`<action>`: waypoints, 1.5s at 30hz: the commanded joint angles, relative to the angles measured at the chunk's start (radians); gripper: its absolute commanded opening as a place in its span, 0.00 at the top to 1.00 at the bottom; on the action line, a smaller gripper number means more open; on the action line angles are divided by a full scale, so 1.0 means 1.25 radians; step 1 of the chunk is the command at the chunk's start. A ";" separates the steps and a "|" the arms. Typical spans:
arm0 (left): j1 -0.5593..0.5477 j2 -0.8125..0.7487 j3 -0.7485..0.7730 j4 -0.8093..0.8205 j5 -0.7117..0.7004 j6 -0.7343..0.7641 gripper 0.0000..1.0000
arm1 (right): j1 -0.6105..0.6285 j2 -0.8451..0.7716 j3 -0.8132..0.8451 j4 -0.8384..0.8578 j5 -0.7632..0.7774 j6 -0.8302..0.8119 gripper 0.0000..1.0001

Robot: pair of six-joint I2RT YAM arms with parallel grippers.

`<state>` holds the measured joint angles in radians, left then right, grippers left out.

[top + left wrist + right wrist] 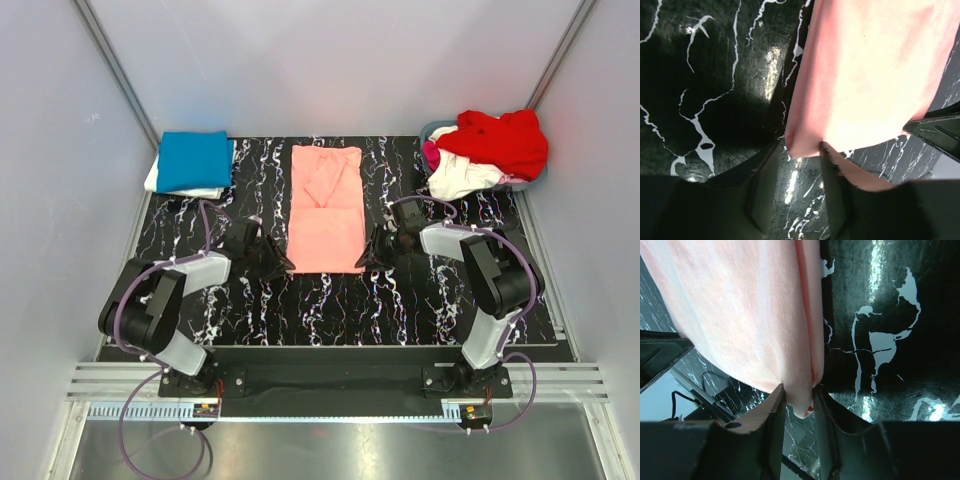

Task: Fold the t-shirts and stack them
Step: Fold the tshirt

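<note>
Black marble desk (330,310), with the salmon-pink shirt (326,215) laid out long down the middle. Your left arm (160,300) and right arm (495,275) elbow outward and reach in low at its near corners. Top view hides the grip, wrist cams don't: left pincer (801,147) and right pincer (799,392) are each closing onto a corner.

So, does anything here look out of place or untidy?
Only the basket at the far right: the red shirt spills over its rim, with white cloth crumpled under it. The pink shirt lies straight, and the blue shirt is neatly folded.
</note>
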<state>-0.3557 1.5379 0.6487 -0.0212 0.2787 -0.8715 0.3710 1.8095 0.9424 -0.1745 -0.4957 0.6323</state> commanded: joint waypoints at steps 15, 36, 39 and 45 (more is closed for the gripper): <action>-0.104 -0.107 0.036 -0.216 -0.154 0.006 1.00 | 0.000 -0.120 -0.046 -0.065 0.031 -0.014 1.00; -0.550 -0.540 0.048 -0.662 -0.382 -0.288 1.00 | 0.103 -0.931 -0.295 -0.427 0.028 0.226 1.00; -0.550 -0.508 0.121 -0.701 -0.423 -0.256 1.00 | 0.103 -0.887 -0.219 -0.470 0.057 0.184 1.00; -0.529 -0.414 0.265 -0.749 -0.478 -0.177 1.00 | 0.103 -0.801 -0.088 -0.566 0.195 0.119 1.00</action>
<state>-1.0370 0.9794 0.8959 -0.8726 -0.2184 -1.1713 0.4984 0.7891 0.7372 -0.7914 -0.3885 0.8314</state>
